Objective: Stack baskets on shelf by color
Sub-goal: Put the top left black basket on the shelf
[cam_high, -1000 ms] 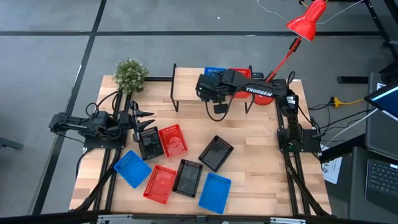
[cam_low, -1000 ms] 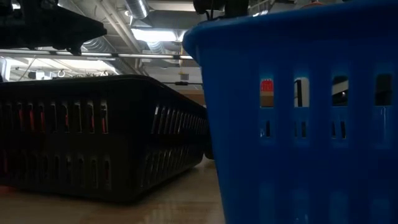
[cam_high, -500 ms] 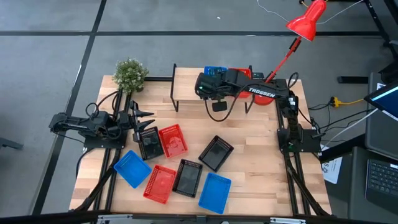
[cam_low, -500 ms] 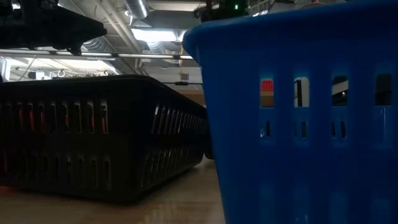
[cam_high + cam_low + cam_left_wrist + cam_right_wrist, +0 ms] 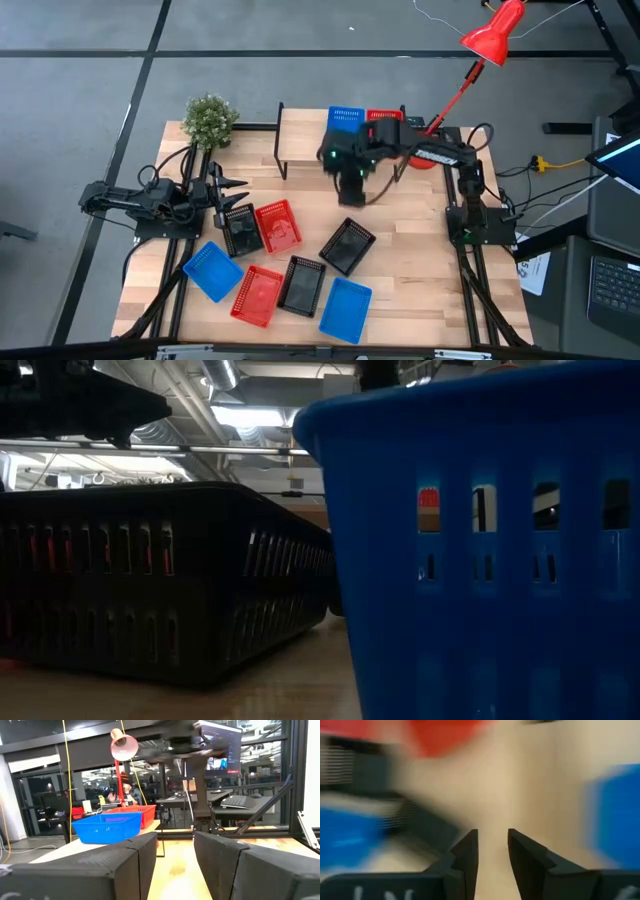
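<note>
On the light-wood shelf (image 5: pixel 300 135) at the table's far side stand a blue basket (image 5: pixel 346 117) and a red basket (image 5: pixel 385 118), side by side; the left wrist view shows them too, the blue basket (image 5: pixel 107 826) and the red basket (image 5: pixel 139 813). My right gripper (image 5: pixel 350 190) hangs open and empty in front of the shelf, pointing down, its fingers (image 5: pixel 470 855) apart. My left gripper (image 5: pixel 175 865) rests open at the table's left. On the tabletop lie several more baskets: black (image 5: pixel 240 228), red (image 5: pixel 279 225), black (image 5: pixel 347 245), blue (image 5: pixel 212 270).
Nearer the front edge lie a red basket (image 5: pixel 258 294), a black basket (image 5: pixel 302 284) and a blue basket (image 5: pixel 346 307); the last two fill the low view. A potted plant (image 5: pixel 210 120) stands at the far left corner, a red lamp (image 5: pixel 492 35) at the far right.
My right gripper has drawn back from over the shelf toward the table's near edge and risen, tipping from slanted to pointing nearly straight down. The blue basket on the shelf, partly under the arm before, now shows more.
</note>
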